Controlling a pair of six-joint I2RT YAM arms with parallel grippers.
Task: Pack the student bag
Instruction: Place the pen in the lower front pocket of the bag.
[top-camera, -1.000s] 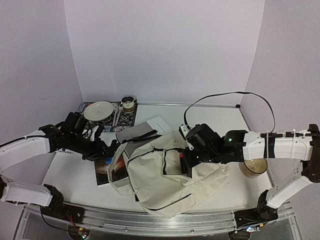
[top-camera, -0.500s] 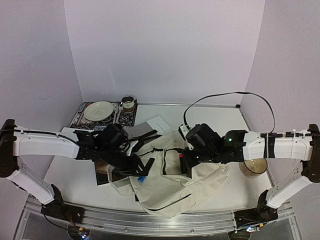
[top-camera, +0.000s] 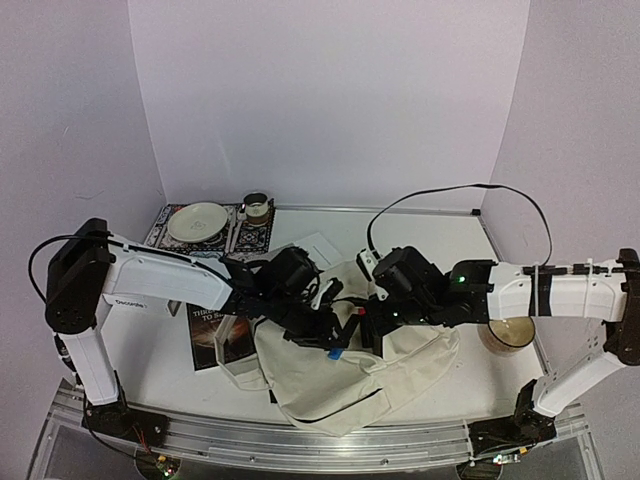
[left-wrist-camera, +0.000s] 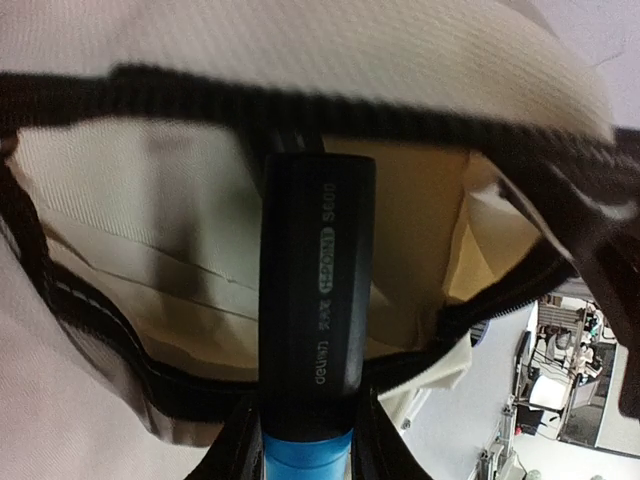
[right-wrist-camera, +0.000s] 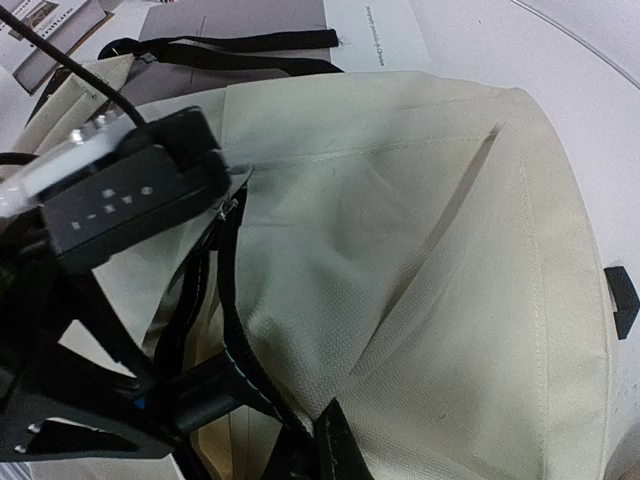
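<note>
The student bag (top-camera: 340, 385), cream fabric with black straps and zipper, lies at the table's front middle with its mouth open. My left gripper (top-camera: 333, 343) is shut on a black marker with a blue band (left-wrist-camera: 315, 280), and the marker's black end points into the bag's opening (left-wrist-camera: 180, 250). In the left wrist view the left gripper (left-wrist-camera: 308, 440) shows only its fingertips beside the blue band. My right gripper (right-wrist-camera: 320, 440) is shut on the bag's black zipper edge (right-wrist-camera: 235, 350), holding the cream fabric (right-wrist-camera: 430, 250) up. From above, the right gripper (top-camera: 372, 320) sits at the right edge of the bag's opening.
A plate (top-camera: 197, 221) and a cup (top-camera: 256, 207) stand on a patterned mat at the back left. A dark book (top-camera: 213, 338) lies left of the bag, with grey and white sheets (top-camera: 290, 257) behind it. A round tan container (top-camera: 508, 335) stands at the right.
My left arm has swung right from over the book to the bag's mouth, carrying the marker. The right arm has held its place on the bag's edge.
</note>
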